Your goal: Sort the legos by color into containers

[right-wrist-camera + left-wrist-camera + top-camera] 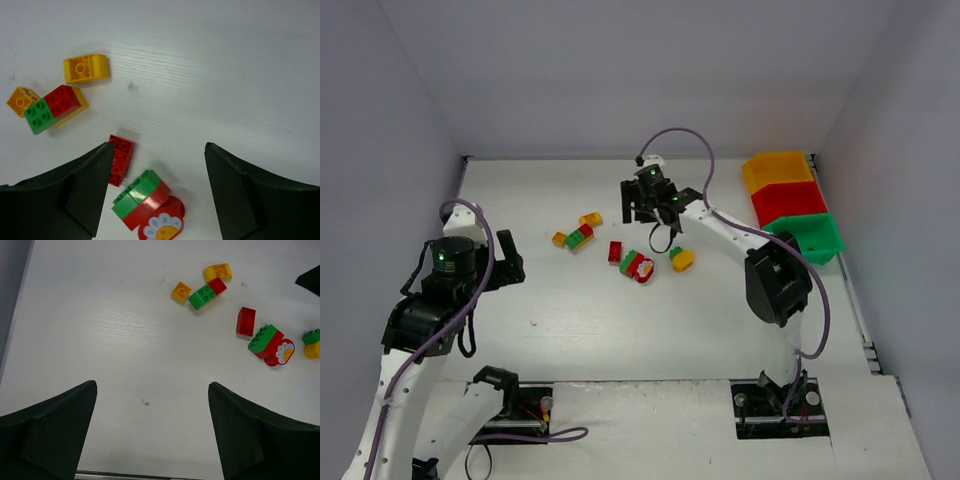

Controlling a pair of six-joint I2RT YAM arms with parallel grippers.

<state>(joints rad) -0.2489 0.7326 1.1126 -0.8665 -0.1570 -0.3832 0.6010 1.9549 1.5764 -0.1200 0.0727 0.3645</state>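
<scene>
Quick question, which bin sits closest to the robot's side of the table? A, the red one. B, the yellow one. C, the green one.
C: in the top view the green bin lies on the near side, the red bin behind it and the yellow bin farthest back.

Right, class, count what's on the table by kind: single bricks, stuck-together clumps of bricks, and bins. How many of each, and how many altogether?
Single bricks: 3
Stuck-together clumps: 3
Bins: 3
Total: 9
</scene>
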